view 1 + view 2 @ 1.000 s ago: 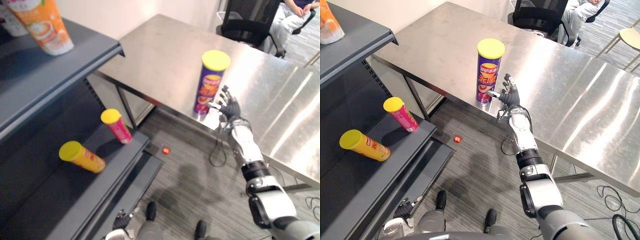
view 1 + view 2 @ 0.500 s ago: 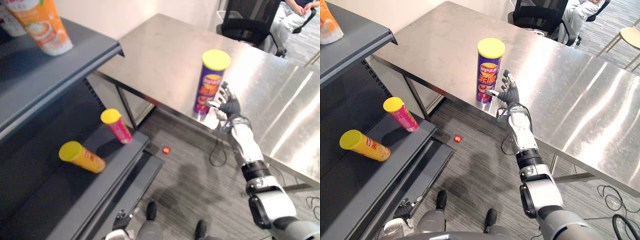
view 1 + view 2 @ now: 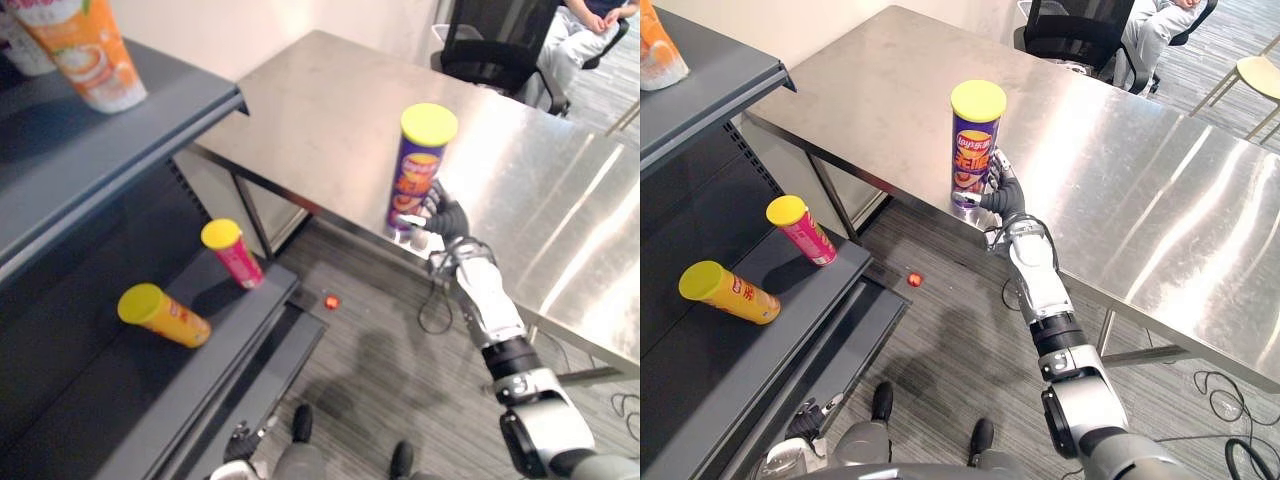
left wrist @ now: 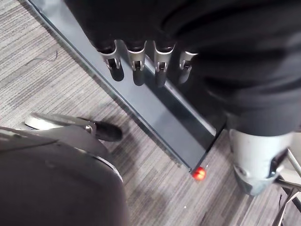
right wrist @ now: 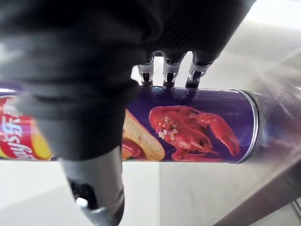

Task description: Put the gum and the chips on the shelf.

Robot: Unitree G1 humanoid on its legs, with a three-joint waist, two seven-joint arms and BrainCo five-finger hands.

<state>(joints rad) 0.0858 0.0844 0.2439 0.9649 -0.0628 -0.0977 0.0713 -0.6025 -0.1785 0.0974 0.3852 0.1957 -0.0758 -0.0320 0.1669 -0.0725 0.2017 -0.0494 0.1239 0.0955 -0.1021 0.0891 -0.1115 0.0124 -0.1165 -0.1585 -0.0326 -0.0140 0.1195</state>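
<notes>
At the near edge of the steel table (image 3: 890, 80), the right hand (image 3: 1002, 195) grips the purple chips can (image 3: 973, 140).
The can stands upright on the table, well apart from the dark shelf (image 3: 710, 370); the fingers reach round its lower part and the thumb closes on the other side. The left hand (image 4: 136, 70) hangs over the floor beside the shelf base, fingers relaxed, holding nothing.

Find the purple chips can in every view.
Left eye view: chips can upright at the table's near edge, centre-right.
Right eye view: same spot, centre.
Right wrist view: across the middle.
Left wrist view: faces the floor instead.
Shared landmark: the right hand round its base.
</notes>
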